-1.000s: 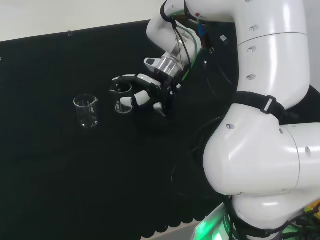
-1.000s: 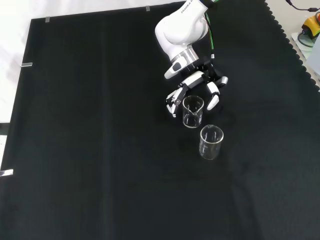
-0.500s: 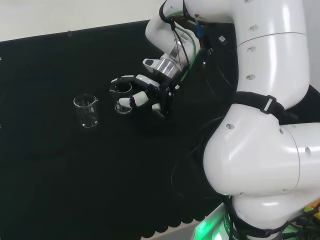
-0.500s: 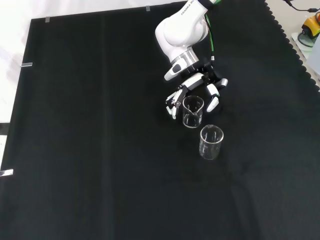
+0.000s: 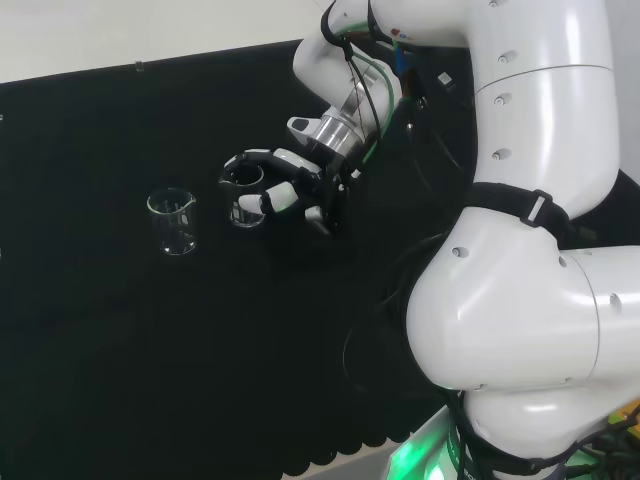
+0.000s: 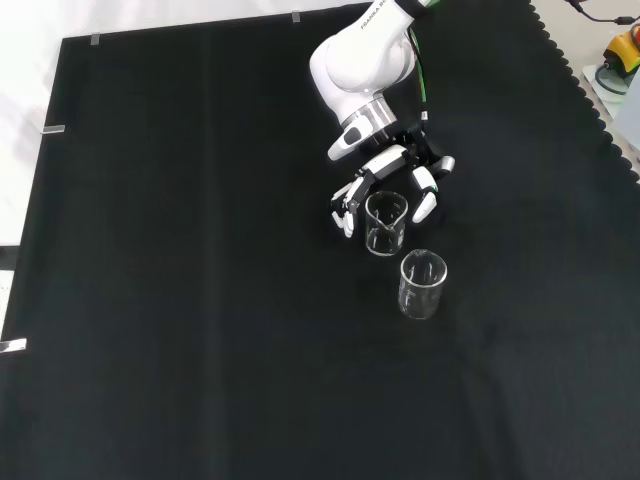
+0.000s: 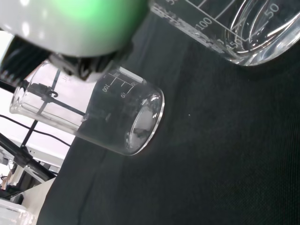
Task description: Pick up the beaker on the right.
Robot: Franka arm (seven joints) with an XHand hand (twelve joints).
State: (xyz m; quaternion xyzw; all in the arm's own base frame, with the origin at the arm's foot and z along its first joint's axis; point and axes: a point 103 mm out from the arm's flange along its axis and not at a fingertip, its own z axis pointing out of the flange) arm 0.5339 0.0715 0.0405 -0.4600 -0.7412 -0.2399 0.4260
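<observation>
Two beakers on black cloth point(image 6: 180, 300), hand point(image 6: 392, 172) (fingers point(image 6: 345, 210) spread) cupping nearer beaker point(image 6: 385, 222), second beaker point(image 6: 422, 284) apart

Two clear glass beakers stand on the black cloth point(image 6: 150, 300). One beaker point(image 6: 385, 222) is at upper centre of the front view. The other beaker point(image 6: 423, 284) is just below and right of it.

Black cloth point(image 6: 180, 300) covers bench, scalloped edge at right in front view. White surface point(image 6: 25, 120) beyond cloth at left w/ small metal clips point(image 6: 54, 129). Pale wall point(image 5: 130, 30) behind bench in head view.
</observation>
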